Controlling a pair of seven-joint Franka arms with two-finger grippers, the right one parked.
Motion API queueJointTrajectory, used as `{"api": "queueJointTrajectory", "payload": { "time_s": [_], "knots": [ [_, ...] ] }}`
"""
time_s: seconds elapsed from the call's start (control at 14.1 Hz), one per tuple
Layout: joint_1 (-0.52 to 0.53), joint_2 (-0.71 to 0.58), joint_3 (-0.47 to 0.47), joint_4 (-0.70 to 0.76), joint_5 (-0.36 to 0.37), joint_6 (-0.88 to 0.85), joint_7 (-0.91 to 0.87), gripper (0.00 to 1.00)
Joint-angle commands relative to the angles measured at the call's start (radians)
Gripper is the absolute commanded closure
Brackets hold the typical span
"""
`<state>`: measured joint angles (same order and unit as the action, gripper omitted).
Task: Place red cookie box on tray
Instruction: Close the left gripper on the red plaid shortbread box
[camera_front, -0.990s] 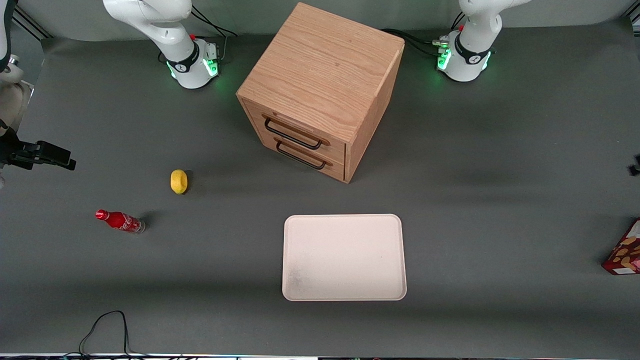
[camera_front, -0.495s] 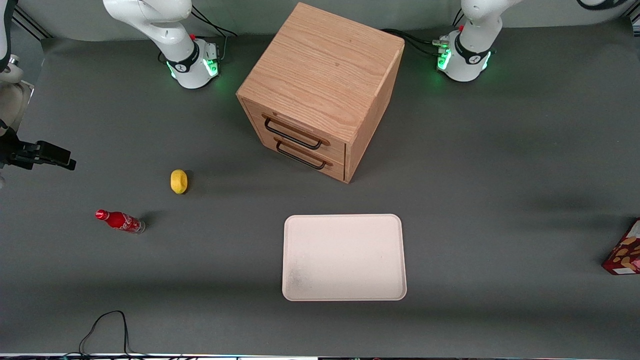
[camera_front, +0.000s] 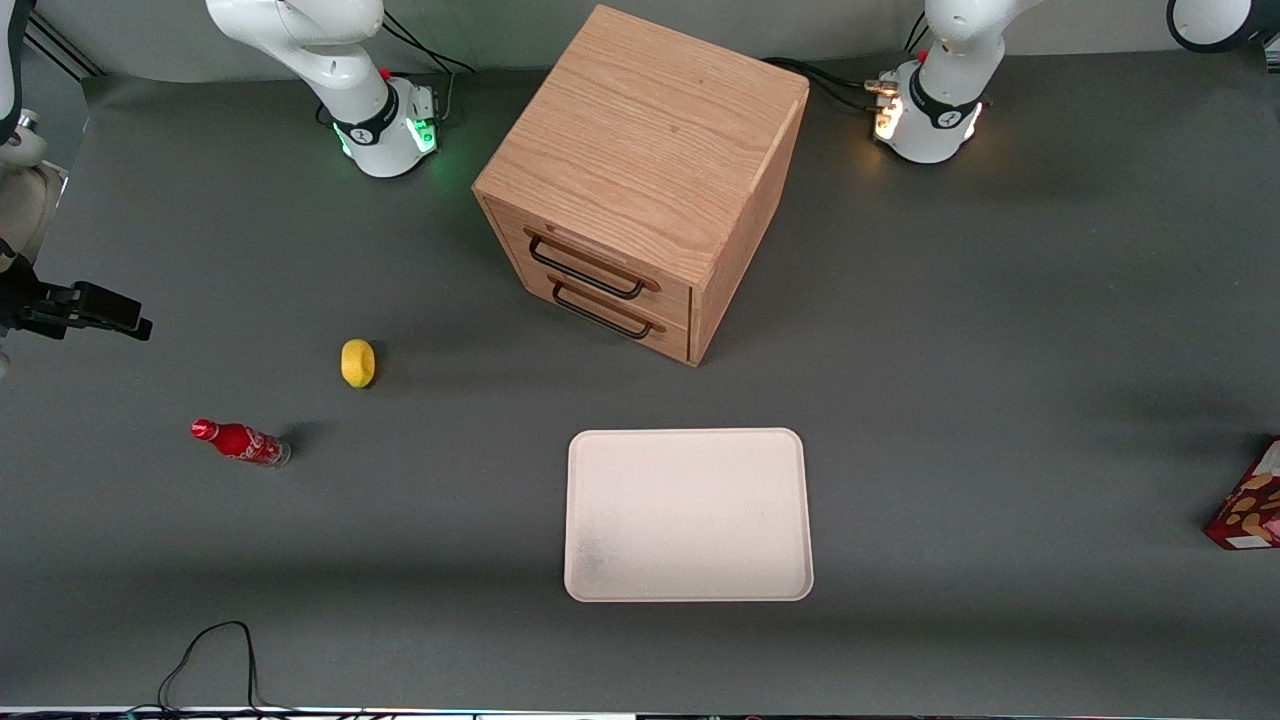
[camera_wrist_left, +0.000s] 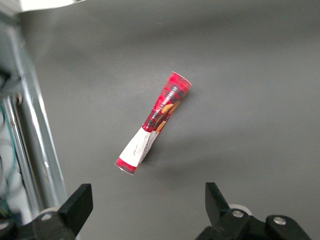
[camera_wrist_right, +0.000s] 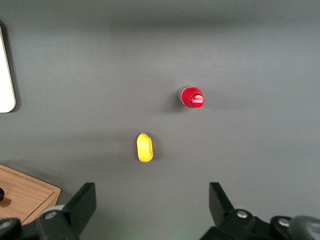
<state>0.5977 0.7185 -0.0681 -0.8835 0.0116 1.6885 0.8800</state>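
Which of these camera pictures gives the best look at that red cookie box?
The left wrist view: the whole red cookie box lies on the table below the open tool, white label end visible. The front view catches only one end at the picture's edge, toward the working arm's end of the table. The right wrist view misses it.

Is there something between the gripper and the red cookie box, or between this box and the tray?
Nothing visible. The gripper hangs open above the red cookie box with only bare table around it. From the box to the tray the mat shows no objects.
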Motion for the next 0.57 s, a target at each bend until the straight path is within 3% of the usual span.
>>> {"api": "queueJointTrajectory", "payload": {
  "time_s": [0.0,0.21,0.49],
  "knots": [
    [0.005,0.019,-0.002,0.005,0.002,0.040,0.296,0.00],
    [0.005,0.021,-0.002,-0.015,0.022,0.076,0.486,0.00],
    [-0.003,0.021,-0.004,-0.057,0.024,0.086,0.516,0.00]
  ]
}}
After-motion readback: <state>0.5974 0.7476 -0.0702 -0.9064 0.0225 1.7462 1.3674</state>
